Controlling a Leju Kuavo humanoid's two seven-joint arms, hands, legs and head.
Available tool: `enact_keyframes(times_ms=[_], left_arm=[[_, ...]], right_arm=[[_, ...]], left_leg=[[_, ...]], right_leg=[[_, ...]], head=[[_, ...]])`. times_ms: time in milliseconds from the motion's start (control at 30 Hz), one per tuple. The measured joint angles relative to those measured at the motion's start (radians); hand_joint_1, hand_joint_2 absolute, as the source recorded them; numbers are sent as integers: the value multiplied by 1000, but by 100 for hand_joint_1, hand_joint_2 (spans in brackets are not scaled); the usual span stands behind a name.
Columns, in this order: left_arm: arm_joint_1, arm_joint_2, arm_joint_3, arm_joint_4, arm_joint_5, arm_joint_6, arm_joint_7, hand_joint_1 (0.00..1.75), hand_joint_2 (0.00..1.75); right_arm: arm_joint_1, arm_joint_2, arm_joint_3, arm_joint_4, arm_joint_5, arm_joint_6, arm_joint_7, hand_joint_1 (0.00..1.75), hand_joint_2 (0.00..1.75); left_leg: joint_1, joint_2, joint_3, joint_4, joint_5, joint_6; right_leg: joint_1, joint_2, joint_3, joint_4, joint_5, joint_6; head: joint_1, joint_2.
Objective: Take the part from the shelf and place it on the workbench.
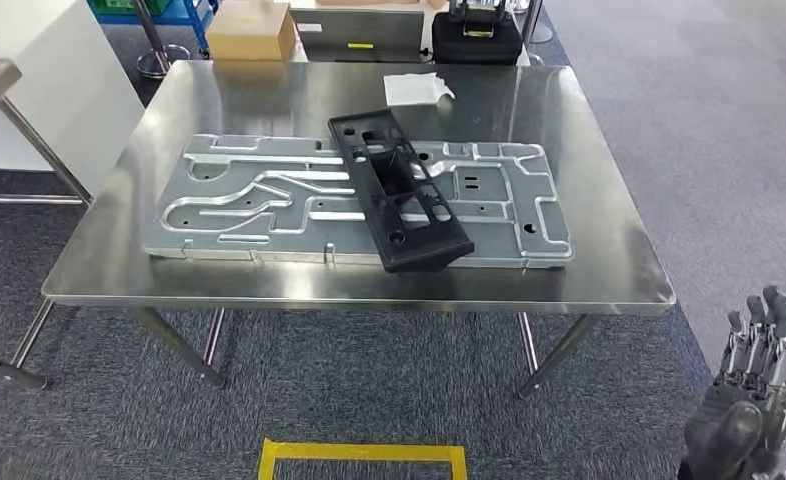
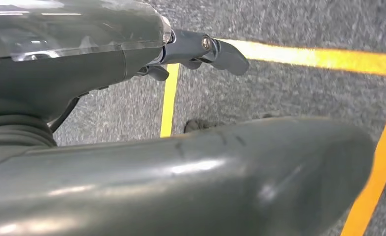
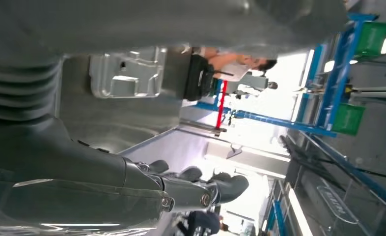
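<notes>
Long black perforated plastic part [image 1: 399,192] lies diagonally across grey stamped-metal panel [image 1: 269,200] on stainless steel table [image 1: 609,270], near end jutting just past panel's near edge. Placement looks done. Right hand [image 1: 754,385] is raised, right of table, fingers loosely extended, holding nothing. Left hand [image 2: 201,51] points at grey carpet with yellow tape lines [image 2: 169,101], fingers apart, empty. Step in hand, by judgement: withdraw. Keep both arms well apart from table edge; leave part undisturbed.
</notes>
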Motion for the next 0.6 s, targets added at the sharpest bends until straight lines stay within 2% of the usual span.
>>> enact_keyframes(times_ms=[33, 67, 100, 167, 200, 233, 267, 300, 333, 367, 400, 433, 467, 533, 567, 600], left_arm=[[-1, -1, 1, 0, 0, 0, 0, 0, 0], [-1, -1, 1, 0, 0, 1, 1, 0, 0], [-1, -2, 1, 0, 0, 1, 1, 0, 0], [-1, -4, 1, 0, 0, 2, 2, 0, 0], [0, -5, 1, 0, 0, 2, 2, 0, 0], [1, -6, 1, 0, -1, 2, 2, 0, 0], [1, -7, 1, 0, -1, 2, 3, 0, 0], [1, -8, 1, 0, -1, 2, 3, 0, 0], [1, -10, 1, 0, -1, 3, 3, 0, 0], [0, -13, 1, 0, -1, 4, 0, 0, 0], [-1, -16, 1, 0, 0, 4, -7, 0, 0], [-2, -18, 1, 0, 2, 4, -22, 0, 0], [-2, -20, 2, 0, 4, 2, -41, 0, 0], [2, -19, 4, 0, 8, -2, -73, 0, 0], [3, -18, 5, 0, 9, -3, -81, 0, 0], [4, -18, 7, 0, 10, -2, -84, 0, 0]], right_arm=[[2, 3, -5, 0, 8, 2, 2, 0, 0], [5, 7, -11, 0, 17, 5, 4, 0, 0], [7, 9, -17, 0, 25, 6, 4, 0, 0], [11, 15, -28, 1, 51, 4, 3, 0, 0], [12, 18, -33, 2, 68, 3, 2, 0, 0], [15, 21, -38, 4, 86, 1, 0, 0, 0], [18, 24, -42, 6, 103, 0, -3, 0, 0], [23, 26, -47, 8, 118, -2, -6, 0, 0], [27, 28, -52, 11, 132, -3, -10, 0, 0], [30, 30, -56, 14, 144, -2, -13, 0, 0], [33, 31, -60, 16, 154, -1, -17, 0, 0], [36, 31, -65, 18, 162, 2, -21, 0, 0], [39, 32, -70, 21, 168, 7, -25, 0, 0], [44, 33, -78, 30, 177, 17, -31, 0, 0], [47, 33, -80, 35, 180, 20, -33, 0, 0], [50, 33, -82, 40, 183, 23, -34, 0, 0]], left_leg=[[0, 1, -9, 0, 11, 8], [0, 2, -21, -2, 23, 16], [1, 2, -34, -2, 36, 22], [-2, 1, -66, -1, 60, 29], [-4, -1, -82, 1, 72, 30], [-7, -5, -99, 4, 83, 30], [-10, -11, -115, 7, 94, 30], [-13, -18, -131, 10, 103, 29], [-15, -26, -144, 13, 113, 28], [-18, -34, -154, 15, 121, 27], [-19, -42, -160, 16, 130, 24], [-18, -49, -165, 16, 138, 20], [-16, -58, -168, 15, 147, 13], [-13, -68, -177, 15, 157, 0], [-13, -61, -185, 27, 140, -6], [-12, -47, -196, 56, 106, -11]], right_leg=[[-2, 0, -5, 6, -13, 5], [-4, 0, -13, 26, -45, 9], [-5, 0, -24, 63, -96, 10], [-3, 0, -49, 187, -208, 12], [-1, 0, -55, 247, -237, 13], [0, 0, -51, 288, -240, 11], [3, 1, -32, 293, -219, 6], [7, 5, 5, 263, -189, -2], [11, 16, 58, 200, -164, -13], [15, 34, 118, 118, -158, -27], [18, 50, 170, 40, -165, -36], [21, 62, 204, -15, -176, -42], [23, 63, 219, -45, -185, -45], [23, 41, 217, -60, -170, -48], [20, 30, 211, -65, -160, -54], [17, 17, 204, -69, -149, -58]], head=[[0, 0], [0, 0], [0, 0], [0, 0], [0, 0], [0, 0], [0, 0], [0, 0], [0, 0], [0, 0], [0, 0], [0, 0], [0, 0], [0, 0], [0, 0], [0, 0]])
